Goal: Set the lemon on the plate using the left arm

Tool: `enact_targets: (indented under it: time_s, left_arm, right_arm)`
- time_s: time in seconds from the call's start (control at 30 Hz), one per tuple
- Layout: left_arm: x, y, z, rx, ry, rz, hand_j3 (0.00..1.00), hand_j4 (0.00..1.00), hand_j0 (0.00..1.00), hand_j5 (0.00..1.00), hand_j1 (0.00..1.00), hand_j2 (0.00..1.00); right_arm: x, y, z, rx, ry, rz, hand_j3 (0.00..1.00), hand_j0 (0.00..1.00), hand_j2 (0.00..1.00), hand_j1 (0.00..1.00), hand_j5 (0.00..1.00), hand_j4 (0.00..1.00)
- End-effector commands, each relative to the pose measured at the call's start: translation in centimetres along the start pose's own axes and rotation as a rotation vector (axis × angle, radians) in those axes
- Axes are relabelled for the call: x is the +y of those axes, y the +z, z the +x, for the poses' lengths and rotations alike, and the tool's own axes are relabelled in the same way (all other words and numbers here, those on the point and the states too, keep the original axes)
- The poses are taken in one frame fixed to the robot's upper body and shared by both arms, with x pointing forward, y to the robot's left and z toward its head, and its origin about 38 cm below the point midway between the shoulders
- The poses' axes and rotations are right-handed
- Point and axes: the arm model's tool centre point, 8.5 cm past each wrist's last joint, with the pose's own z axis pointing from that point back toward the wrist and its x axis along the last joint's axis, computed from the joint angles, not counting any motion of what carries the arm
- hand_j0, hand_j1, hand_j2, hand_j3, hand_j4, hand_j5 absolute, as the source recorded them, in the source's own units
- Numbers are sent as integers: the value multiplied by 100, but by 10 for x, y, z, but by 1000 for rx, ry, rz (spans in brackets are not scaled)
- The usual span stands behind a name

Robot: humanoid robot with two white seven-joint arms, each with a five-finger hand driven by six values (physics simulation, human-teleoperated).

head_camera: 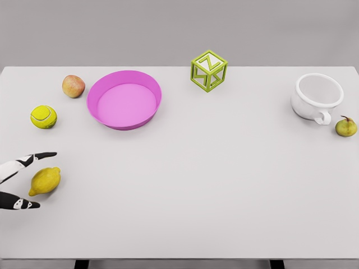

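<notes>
A yellow lemon (pixel 45 181) lies on the white table near the left edge. My left hand (pixel 38 179) comes in from the left edge with its fingers (pixel 35 158) spread on either side of the lemon, one above it and one below, not closed on it. The pink plate (pixel 150 89) sits at the back left of the table, well beyond the lemon. My right arm does not show.
A tennis ball (pixel 44 117) and an apple (pixel 73 86) lie left of the plate. A green letter cube (pixel 208 70) stands at the back centre. A white mug (pixel 317 97) and a pear (pixel 346 126) are at the right.
</notes>
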Motion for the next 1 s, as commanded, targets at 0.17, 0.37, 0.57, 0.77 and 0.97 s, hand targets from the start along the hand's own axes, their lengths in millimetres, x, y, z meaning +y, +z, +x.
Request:
enact_targets:
  time_s: [0.17, 0.37, 0.57, 0.77, 0.97]
  left_arm:
    - [-7, -2, -2, -2, 14, 1, 100, 100, 100, 100, 100, 100]
    - [-9, 0, -5, 15, 2, -9, 96, 96, 96, 96, 96, 96]
    - [-8, 4, -19, 50, 21, 20, 96, 96, 96, 96, 96, 96]
    - [-10, 1, -20, 45, 31, 35, 91, 91, 91, 91, 91, 91]
    - [-16, -1, -20, 40, 45, 39, 88, 88, 88, 88, 88, 88]
  right_arm:
    - [0, 0, 0, 1, 0, 1, 100, 100, 100, 100, 100, 100]
    - [0, 0, 0, 1, 0, 1, 100, 100, 100, 100, 100, 100]
    - [0, 0, 0, -1, 0, 0, 100, 100, 100, 100, 100, 100]
    - [0, 0, 0, -1, 0, 0, 100, 100, 100, 100, 100, 100]
    - [0, 0, 0, -1, 0, 0, 100, 100, 100, 100, 100, 100]
